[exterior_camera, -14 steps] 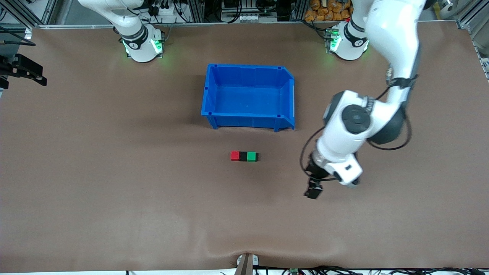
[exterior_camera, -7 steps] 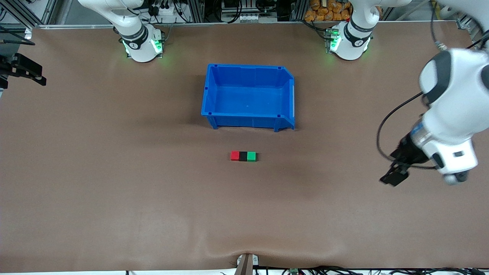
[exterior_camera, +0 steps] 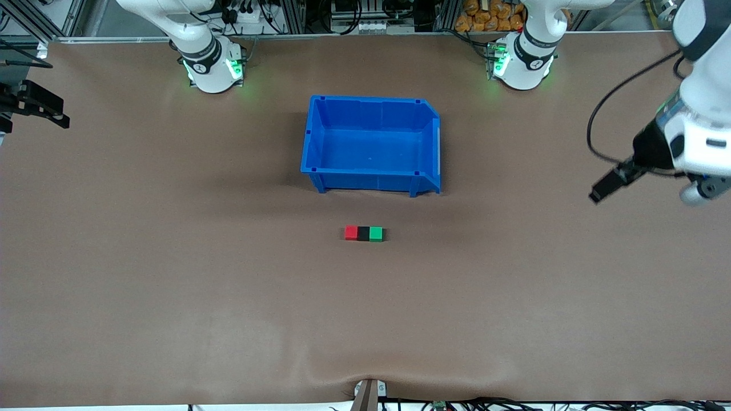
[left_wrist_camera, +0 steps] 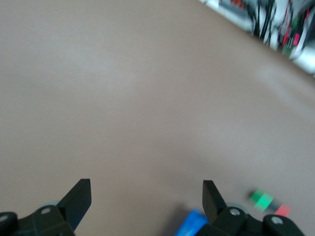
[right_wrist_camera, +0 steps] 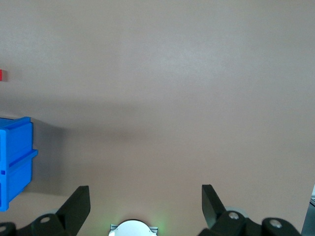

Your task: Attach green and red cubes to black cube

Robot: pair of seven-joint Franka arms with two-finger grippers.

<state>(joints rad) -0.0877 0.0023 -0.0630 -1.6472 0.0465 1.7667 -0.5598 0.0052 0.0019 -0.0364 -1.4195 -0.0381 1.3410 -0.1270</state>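
Three tiny cubes sit in a tight row on the brown bench [exterior_camera: 171,297], touching side to side: the red cube [exterior_camera: 351,233] toward the right arm's end, the black cube [exterior_camera: 363,233] in the middle, and the green cube [exterior_camera: 376,234] toward the left arm's end. The row lies nearer to the front camera than the blue bin [exterior_camera: 434,145], a short way from the bin's wall, and nothing grips it.

The blue bin stands open-topped near the middle of the bench, between the two arm bases and the cubes.

The left claw [exterior_camera: 603,187] hangs in the air over the bench's edge at the left arm's end, well apart from the cubes and the bin. Its two black fingers [left_wrist_camera: 78,196] are spread wide with only bare bench showing between them (nothing is held). In the left wrist view the green cube [left_wrist_camera: 261,199] and the red cube [left_wrist_camera: 282,211] appear small and far off, with a corner of the blue bin [left_wrist_camera: 192,225] at the frame's border.

The right claw [right_wrist_camera: 142,199] is likewise spread apart and holding nothing, its fingers [right_wrist_camera: 78,199] framing bare bench; this arm waits at its own end. Its wrist view catches one side of the blue bin [right_wrist_camera: 15,162] and a sliver of the red cube [right_wrist_camera: 1,74].
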